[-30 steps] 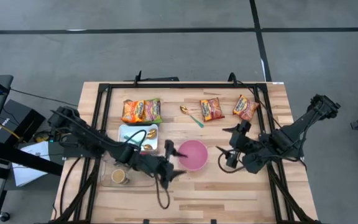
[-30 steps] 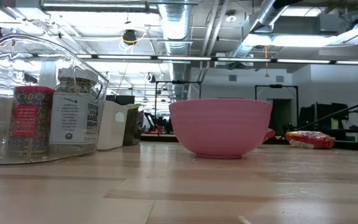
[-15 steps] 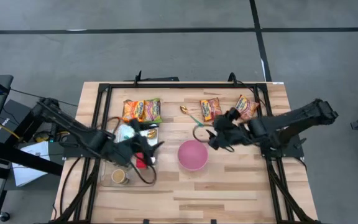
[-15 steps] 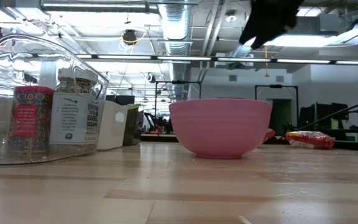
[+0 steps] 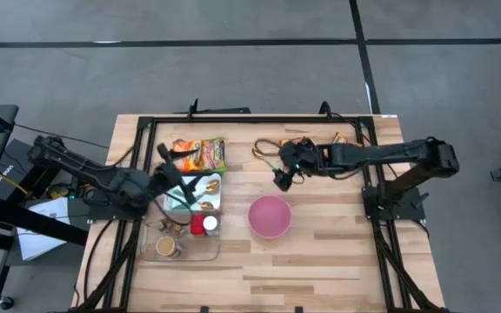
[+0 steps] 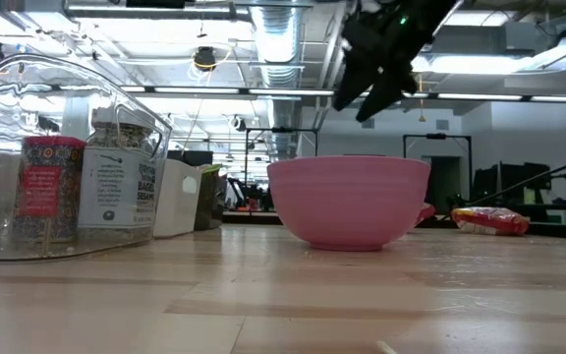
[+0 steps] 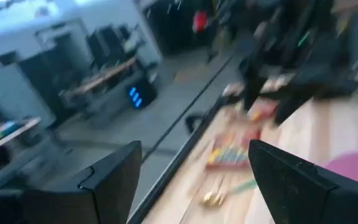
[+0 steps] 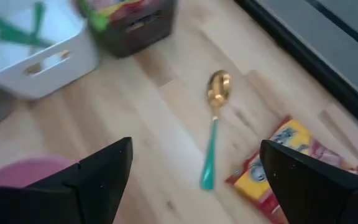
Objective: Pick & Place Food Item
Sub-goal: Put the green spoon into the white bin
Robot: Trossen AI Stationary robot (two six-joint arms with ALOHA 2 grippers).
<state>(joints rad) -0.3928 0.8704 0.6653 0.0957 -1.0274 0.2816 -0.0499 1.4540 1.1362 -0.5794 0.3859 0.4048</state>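
Open right pincer (image 8: 191, 186) above spoon (image 8: 213, 134), noodle packet (image 8: 284, 165) beside

This is a robotics lab or workshop in an open industrial hall. The low view shows a bare ceiling with exposed silver ducts (image 6: 281, 44), pipes and long strip lights (image 6: 214, 90), and equipment stands far behind. From above, a butcher-block wooden tabletop (image 5: 320, 261) in a black metal frame (image 5: 259, 120) stands on grey concrete floor (image 5: 233, 69) marked with dark lines; cables trail beside it.
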